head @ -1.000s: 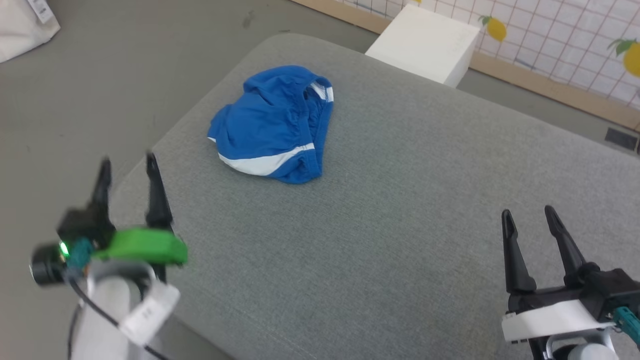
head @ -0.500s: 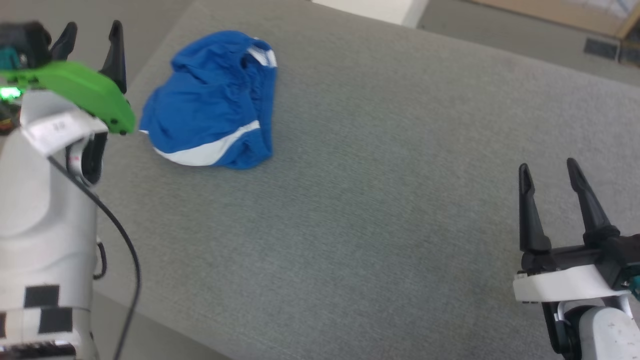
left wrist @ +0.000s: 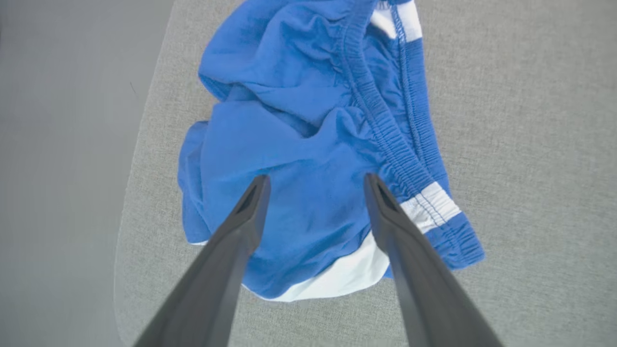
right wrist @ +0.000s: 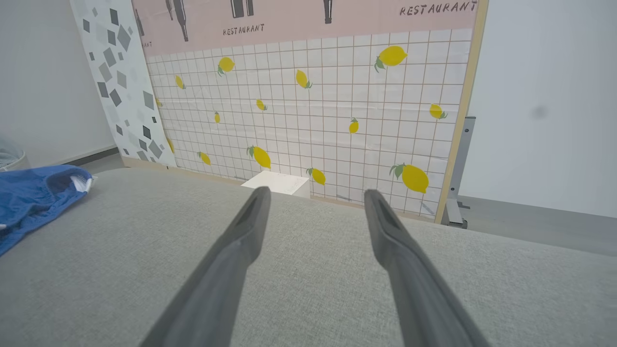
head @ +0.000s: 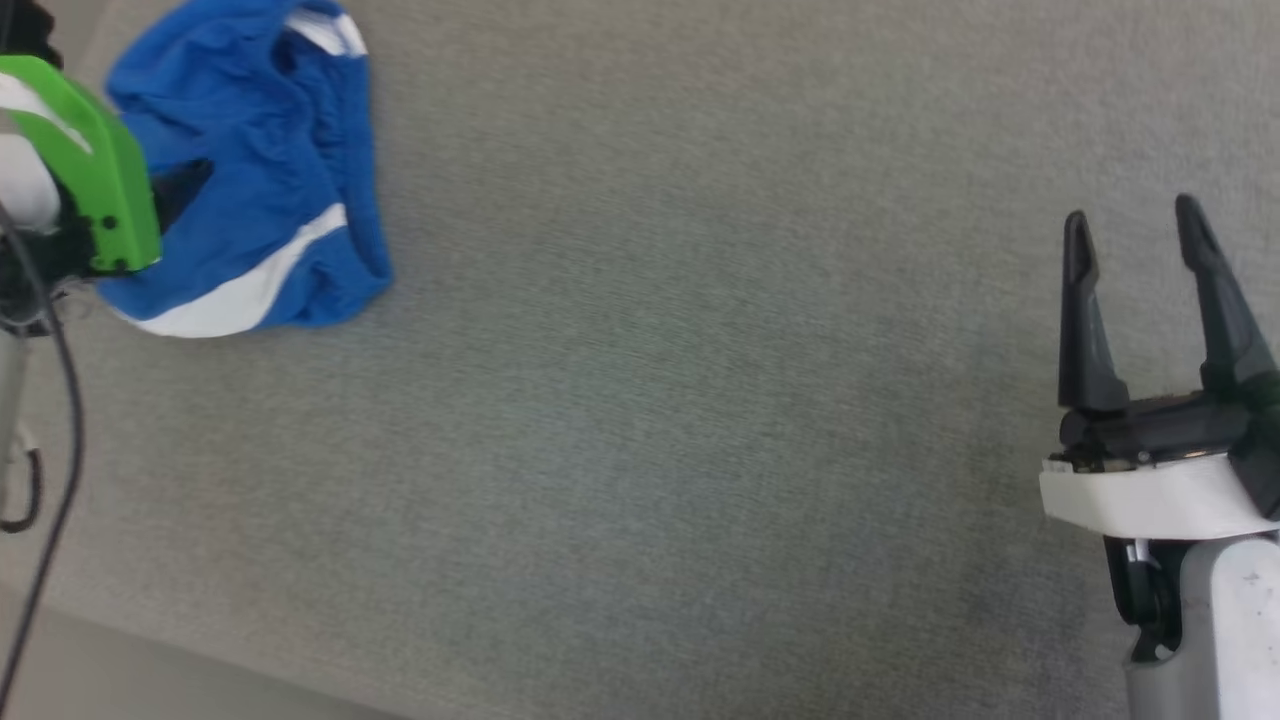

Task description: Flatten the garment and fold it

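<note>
- The right end effector waits close to the robot and well apart from the garment. Its fingers are spread wide and hold nothing.
- The left end effector has moved. A second ago it was well short of the garment. Now it hangs right over it, with fingers spread wide and nothing held. The tips do not touch the cloth.
- The view from the head has tipped down too, so the whole picture slid. The garment itself looks unmoved.
- A first grab is likely coming, to pull the garment flat. No flattening or folding is done yet.
- The garment is a crumpled blue heap with white stripes and a bunched waistband.
- Under the garment is a grey cloth-covered table top.
- Just past the garment's left side the table top ends at grey floor.
- Far behind the garment, a white box stands before a wall panel with lemons.
</note>
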Available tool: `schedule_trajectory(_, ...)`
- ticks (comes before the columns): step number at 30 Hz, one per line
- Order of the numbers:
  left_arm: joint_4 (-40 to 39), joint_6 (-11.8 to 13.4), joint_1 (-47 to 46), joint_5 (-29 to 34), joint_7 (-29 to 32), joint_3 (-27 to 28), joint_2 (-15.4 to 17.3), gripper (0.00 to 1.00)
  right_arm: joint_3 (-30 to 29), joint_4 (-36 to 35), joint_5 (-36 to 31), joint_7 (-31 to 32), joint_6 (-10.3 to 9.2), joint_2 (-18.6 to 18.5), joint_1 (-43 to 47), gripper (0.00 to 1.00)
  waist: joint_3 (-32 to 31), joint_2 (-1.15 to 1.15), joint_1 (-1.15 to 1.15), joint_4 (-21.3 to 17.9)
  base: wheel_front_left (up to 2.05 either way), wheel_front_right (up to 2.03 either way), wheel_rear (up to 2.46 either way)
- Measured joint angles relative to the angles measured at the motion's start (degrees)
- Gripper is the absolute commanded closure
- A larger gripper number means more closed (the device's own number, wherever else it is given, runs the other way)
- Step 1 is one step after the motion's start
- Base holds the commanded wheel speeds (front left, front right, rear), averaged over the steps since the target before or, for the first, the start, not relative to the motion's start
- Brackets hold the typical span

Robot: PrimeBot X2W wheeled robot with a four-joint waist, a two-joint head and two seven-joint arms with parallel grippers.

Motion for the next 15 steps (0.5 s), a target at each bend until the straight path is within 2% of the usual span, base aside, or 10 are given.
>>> schedule_trajectory(4,0.0,0.0,-0.1,-4.1,5.2,-2.1,3.4,0.0,0.2,-2.4,-0.2,0.0,0.0,0.0,-0.7,0.0,2.9,0.0,0.0,-2.3,0.0,0.0,0.0)
schedule_trajectory(8,2.4,0.0,-0.6,-4.9,8.4,-4.5,4.5,0.0,0.2,-3.7,-0.3,0.0,0.0,0.0,-1.5,0.0,5.5,0.0,0.0,-4.4,0.0,0.0,0.0)
schedule_trajectory(14,4.2,0.0,-2.5,-5.3,8.5,-7.1,5.3,0.0,0.0,-4.5,-0.9,0.0,0.0,0.0,-1.7,0.0,8.6,0.0,-0.01,-6.9,0.0,0.0,0.0)
schedule_trajectory(15,4.3,0.0,-2.8,-5.2,8.5,-7.7,5.7,0.58,0.0,-4.6,-1.0,0.0,0.0,0.0,-1.7,0.0,8.9,0.01,-0.01,-7.2,0.0,0.0,0.0)
